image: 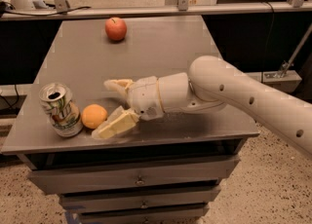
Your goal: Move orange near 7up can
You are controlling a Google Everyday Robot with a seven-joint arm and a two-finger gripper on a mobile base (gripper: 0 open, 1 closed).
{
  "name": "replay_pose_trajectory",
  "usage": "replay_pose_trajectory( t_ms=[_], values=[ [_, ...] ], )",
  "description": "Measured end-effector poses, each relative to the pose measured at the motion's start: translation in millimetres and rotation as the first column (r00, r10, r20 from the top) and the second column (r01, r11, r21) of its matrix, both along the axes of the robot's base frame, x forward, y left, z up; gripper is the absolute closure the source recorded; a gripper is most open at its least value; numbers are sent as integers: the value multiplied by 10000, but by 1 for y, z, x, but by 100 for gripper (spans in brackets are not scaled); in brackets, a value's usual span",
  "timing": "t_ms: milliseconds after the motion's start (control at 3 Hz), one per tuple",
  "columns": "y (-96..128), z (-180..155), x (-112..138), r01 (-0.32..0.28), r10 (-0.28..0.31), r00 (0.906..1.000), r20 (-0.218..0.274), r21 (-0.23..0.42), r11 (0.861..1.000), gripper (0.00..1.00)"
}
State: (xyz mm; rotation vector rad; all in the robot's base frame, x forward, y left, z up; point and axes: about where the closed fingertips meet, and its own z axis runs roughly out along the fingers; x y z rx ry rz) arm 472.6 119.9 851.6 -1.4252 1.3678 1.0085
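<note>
The small round matte orange [94, 116] sits on the grey bench [161, 47] just beside the white-and-green aluminium 7up can [61, 109], and our cream gripper [104, 107] is spread open beside it, so we should back straight off without nudging it.

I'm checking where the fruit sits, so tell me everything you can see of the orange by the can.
The orange is small, round, plain orange with matte skin, whole and unmarked. It rests on the grey table near its front edge, right beside the 7up can, so close I cannot tell whether they touch. The open gripper is at its right in the camera view: the lower finger lies against or just by it, the upper finger stands apart behind it.
</note>
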Motion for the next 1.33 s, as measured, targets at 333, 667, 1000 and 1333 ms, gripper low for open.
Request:
replay_pose_trajectory(
  t_ms=[333,667,1000,1333],
  values=[
    [-8,7,6,136,-134,9997,192,-74,9999,0],
    [-43,24,28,500,-493,9975,503,-122,9987,0],
    [-103,56,62,1110,-1105,9891,972,-5,9938,0],
    [-169,101,100,2003,-2037,9645,1682,372,9790,0]
  ],
)
